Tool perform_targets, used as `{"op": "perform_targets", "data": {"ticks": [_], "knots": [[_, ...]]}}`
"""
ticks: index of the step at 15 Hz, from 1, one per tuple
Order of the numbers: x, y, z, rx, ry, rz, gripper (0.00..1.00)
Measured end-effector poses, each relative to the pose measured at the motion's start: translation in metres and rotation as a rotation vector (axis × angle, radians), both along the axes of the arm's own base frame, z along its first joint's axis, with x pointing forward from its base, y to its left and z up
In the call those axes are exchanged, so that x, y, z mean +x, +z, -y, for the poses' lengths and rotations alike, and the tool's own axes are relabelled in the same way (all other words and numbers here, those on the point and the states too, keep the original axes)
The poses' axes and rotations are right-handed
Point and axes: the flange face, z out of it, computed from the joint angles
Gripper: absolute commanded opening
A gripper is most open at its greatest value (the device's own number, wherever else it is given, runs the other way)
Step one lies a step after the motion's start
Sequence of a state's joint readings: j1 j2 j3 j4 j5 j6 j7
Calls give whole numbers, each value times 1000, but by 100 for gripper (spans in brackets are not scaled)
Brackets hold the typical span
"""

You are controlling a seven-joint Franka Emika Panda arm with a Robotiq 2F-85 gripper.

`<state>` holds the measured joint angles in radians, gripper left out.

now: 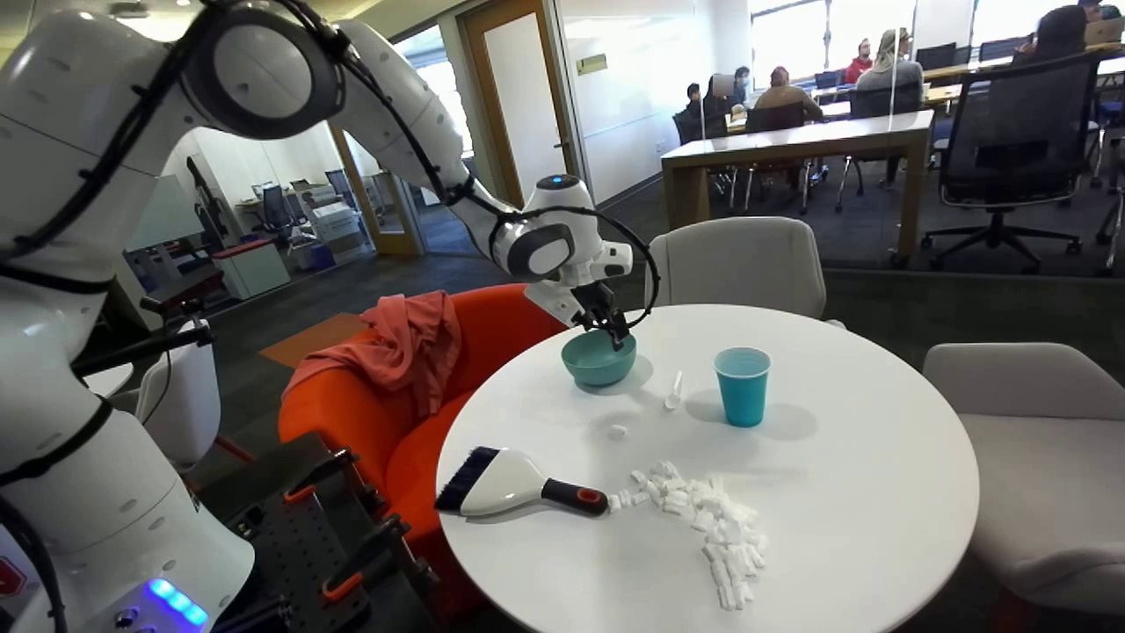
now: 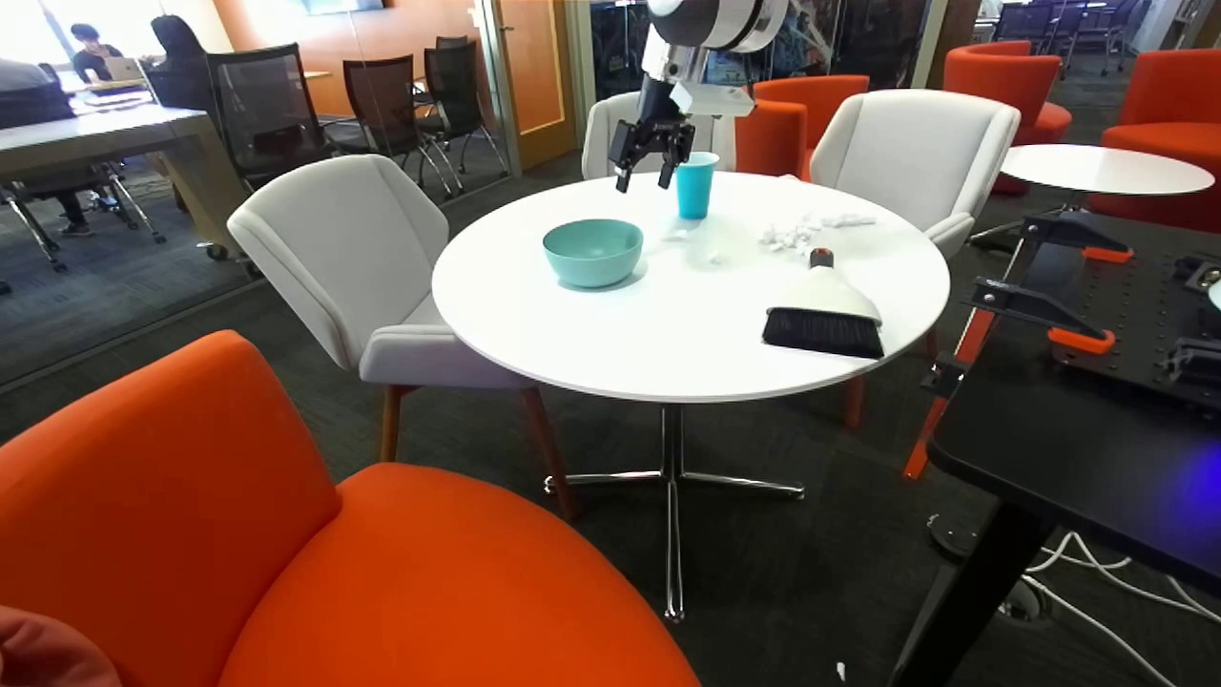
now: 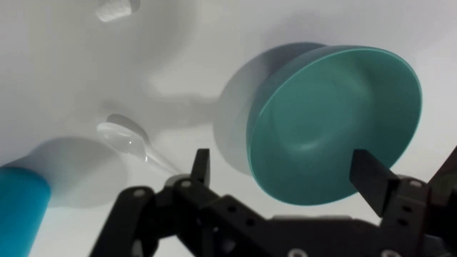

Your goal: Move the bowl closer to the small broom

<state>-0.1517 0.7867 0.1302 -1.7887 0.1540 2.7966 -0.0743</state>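
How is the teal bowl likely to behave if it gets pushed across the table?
The bowl is probably light, since its wall looks thin. Its sides taper to a narrower base, so a push high up might tip it. The table looks smooth, so a low push would likely slide it.

White robot arm [image 1: 369, 114], black cabling [image 1: 123, 132]
Rounded casings [image 1: 70, 105], dark-ringed joint caps [image 1: 262, 77], black bands [image 1: 53, 280]; blue lights [image 1: 178, 601] on the base [image 1: 176, 545], pale round screws [image 3: 297, 252] in the black tool [image 3: 284, 165].

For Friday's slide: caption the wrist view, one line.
Wrist view: fingers parted, teal bowl not yet gripped; spoon and cropped blue cup at left.
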Motion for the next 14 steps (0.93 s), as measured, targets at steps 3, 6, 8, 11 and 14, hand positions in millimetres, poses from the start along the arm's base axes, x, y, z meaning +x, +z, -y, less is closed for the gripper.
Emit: {"op": "perform_targets", "data": {"ticks": [3, 6, 8, 11, 14], "knots": [[10, -34, 10, 17, -20, -12, 100], [20, -59, 18, 29, -39, -11, 68], [25, -71, 23, 32, -48, -7, 51], [33, -81, 27, 36, -57, 3, 27], [39, -86, 28, 42, -60, 13, 5]]}}
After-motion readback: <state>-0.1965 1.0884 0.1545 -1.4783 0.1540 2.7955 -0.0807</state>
